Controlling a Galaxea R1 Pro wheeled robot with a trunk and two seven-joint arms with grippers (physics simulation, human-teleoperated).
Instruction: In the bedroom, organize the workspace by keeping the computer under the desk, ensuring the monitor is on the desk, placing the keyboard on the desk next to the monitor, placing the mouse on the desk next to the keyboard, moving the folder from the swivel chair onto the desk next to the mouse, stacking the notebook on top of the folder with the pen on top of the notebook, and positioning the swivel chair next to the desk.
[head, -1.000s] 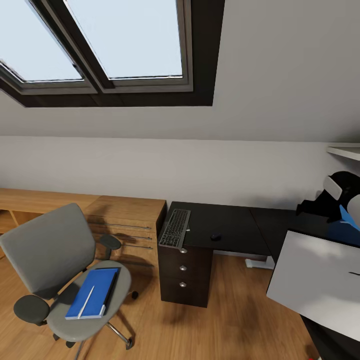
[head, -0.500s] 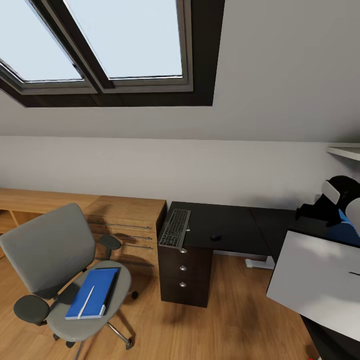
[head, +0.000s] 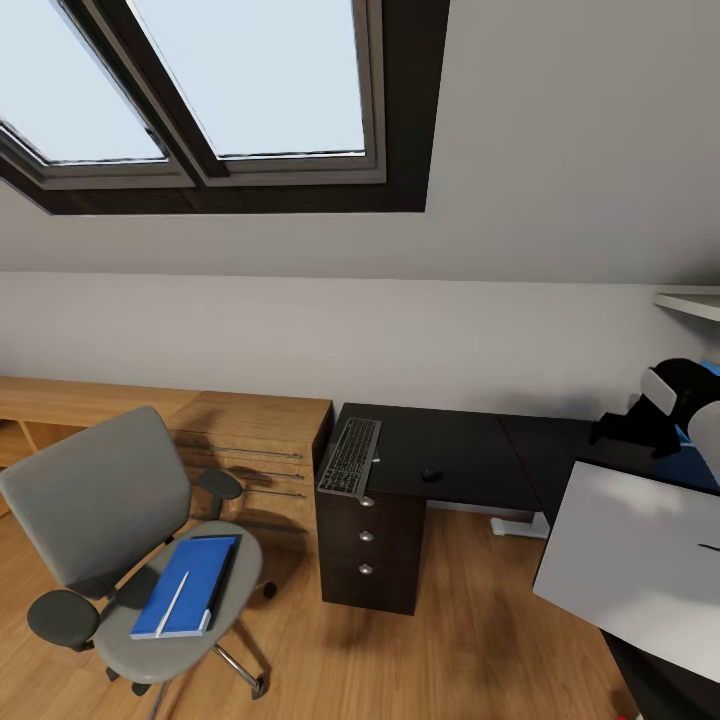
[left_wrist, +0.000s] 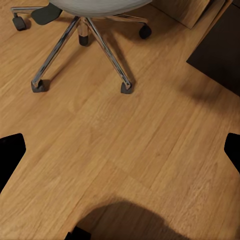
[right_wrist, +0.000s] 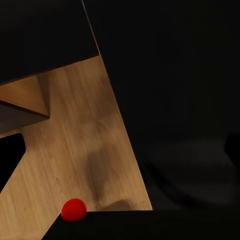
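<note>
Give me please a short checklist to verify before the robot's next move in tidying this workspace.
1. Keyboard on the desk: ok, at its left end.
2. Mouse on the desk, right of the keyboard: ok.
3. Folder on the desk: not ok, it lies on the swivel chair seat with the pen on top.
4. Monitor standing on the desk: cannot tell, no monitor shows in view.
5. Left gripper free to grasp: ok, open above the floor, holding nothing.

No text, label, brand, number or sign can be read anywhere.
</note>
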